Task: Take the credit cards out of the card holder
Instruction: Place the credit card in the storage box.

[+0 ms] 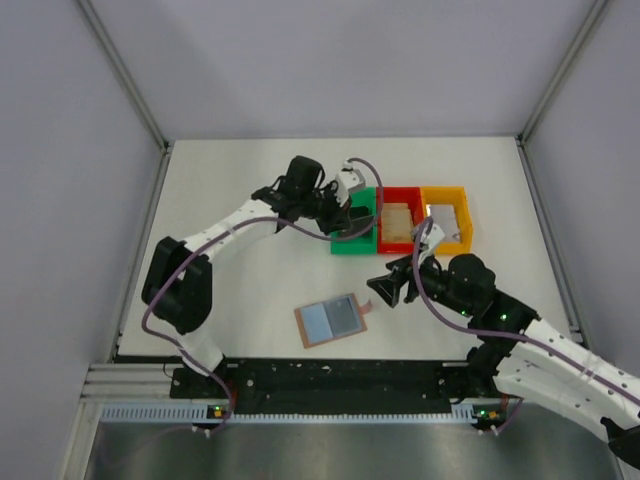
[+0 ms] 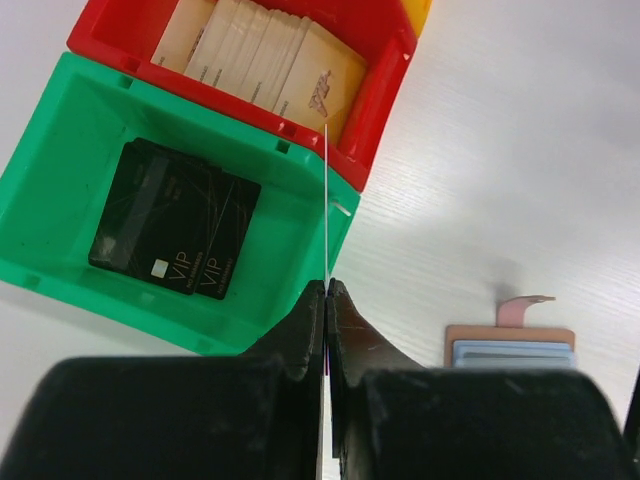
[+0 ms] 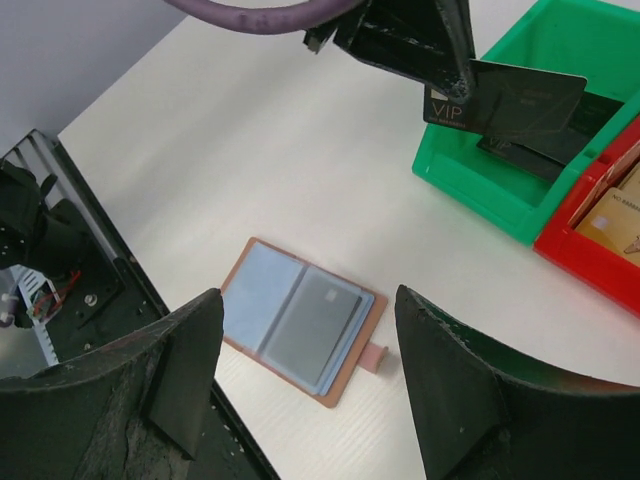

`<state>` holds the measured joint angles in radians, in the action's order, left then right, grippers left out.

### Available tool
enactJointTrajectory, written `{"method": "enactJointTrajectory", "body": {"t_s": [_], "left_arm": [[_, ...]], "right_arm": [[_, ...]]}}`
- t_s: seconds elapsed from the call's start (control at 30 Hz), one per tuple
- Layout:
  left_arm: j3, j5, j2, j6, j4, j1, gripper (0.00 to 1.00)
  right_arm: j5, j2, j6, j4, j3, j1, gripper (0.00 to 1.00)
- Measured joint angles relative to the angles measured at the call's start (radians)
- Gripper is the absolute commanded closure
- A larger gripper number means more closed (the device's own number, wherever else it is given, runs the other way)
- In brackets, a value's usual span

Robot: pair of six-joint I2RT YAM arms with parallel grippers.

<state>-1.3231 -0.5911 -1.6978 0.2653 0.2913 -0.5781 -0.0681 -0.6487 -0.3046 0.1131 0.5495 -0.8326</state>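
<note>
Left claw (image 2: 327, 290): clamped tight on one black credit card (image 3: 510, 98), which from its own camera shows only as a thin line straight ahead of the tips.
Held card: up in the air over the green bin (image 2: 60, 130), riding close to the wall shared with the red bin (image 2: 390, 60).
Bin pile (image 2: 175, 232): black cards lie flat inside, ahead and to the left of the left claw.
Right claw (image 3: 307, 300): spread wide, nothing in it, hovering over the desk (image 3: 250, 150).
Card holder (image 3: 262, 300): lying open, blue-grey face up, below and ahead of the right claw's fingers.
Pocket card (image 3: 318, 320): a grey card shows in one panel; whether more sit under it I cannot tell.
Step in hand: the drop, by my reading.
Doing it well: slide the held card left toward the bin's middle, clear of the red wall, dip low, then release so it lands flat on the pile.
</note>
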Motion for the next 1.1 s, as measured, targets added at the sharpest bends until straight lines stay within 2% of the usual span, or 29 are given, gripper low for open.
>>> {"method": "enactJointTrajectory", "body": {"t_s": [0.2, 0.57, 0.77, 0.87, 1.1], "left_arm": [[-0.123, -0.004, -0.149, 0.129, 0.1, 0.019, 1.0], [-0.309, -0.037, -0.377, 0.222, 0.204, 0.043, 1.0], [-0.329, -0.051, -0.406, 0.239, 0.233, 0.05, 0.84], [-0.331, -0.047, -0.406, 0.24, 0.238, 0.05, 0.7], [-0.348, -0.014, -0.396, 0.224, 0.241, 0.05, 0.46]], "right_arm": [[0.002, 0.014, 0.018, 0.029, -0.019, 0.0, 0.31], [0.019, 0.021, 0.041, 0.052, -0.019, 0.0, 0.31], [0.026, 0.021, 0.059, 0.063, -0.019, 0.0, 0.31], [0.028, 0.021, 0.061, 0.068, -0.019, 0.0, 0.31], [0.041, 0.021, 0.062, 0.089, -0.019, 0.0, 0.31]]}}
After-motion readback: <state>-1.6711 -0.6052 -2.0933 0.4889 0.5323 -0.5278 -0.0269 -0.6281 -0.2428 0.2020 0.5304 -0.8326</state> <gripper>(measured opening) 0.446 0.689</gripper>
